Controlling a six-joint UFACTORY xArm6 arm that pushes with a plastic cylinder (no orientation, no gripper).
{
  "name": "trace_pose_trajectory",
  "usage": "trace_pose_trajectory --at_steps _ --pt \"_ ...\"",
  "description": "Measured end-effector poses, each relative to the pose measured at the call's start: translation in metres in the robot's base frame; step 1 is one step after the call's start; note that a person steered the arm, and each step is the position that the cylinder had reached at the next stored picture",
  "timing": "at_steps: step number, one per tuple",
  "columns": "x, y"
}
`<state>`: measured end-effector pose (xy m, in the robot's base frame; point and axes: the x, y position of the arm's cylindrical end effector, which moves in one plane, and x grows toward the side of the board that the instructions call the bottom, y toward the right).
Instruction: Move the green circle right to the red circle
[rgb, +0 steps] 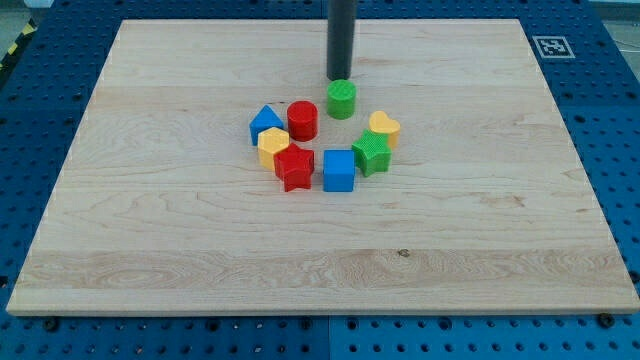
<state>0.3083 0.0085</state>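
The green circle (341, 100) stands on the wooden board, just to the right of the red circle (303, 120) and slightly higher in the view, with a small gap between them. My tip (340, 78) is right behind the green circle, at its top edge, touching or nearly touching it. The dark rod rises from there out of the view's top.
A cluster lies below: blue triangle (265, 122), yellow hexagon (273, 144), red star (294, 166), blue cube (339, 170), green star (371, 154), yellow heart (384, 128). The wooden board (150, 260) sits on a blue pegboard.
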Motion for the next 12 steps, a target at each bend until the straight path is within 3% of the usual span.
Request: trace_pose_trajectory --at_steps 3,6,9,12 --pt "0.041 -0.008" --pt "0.032 0.011" --pt "0.058 0.011" --pt "0.053 0.09"
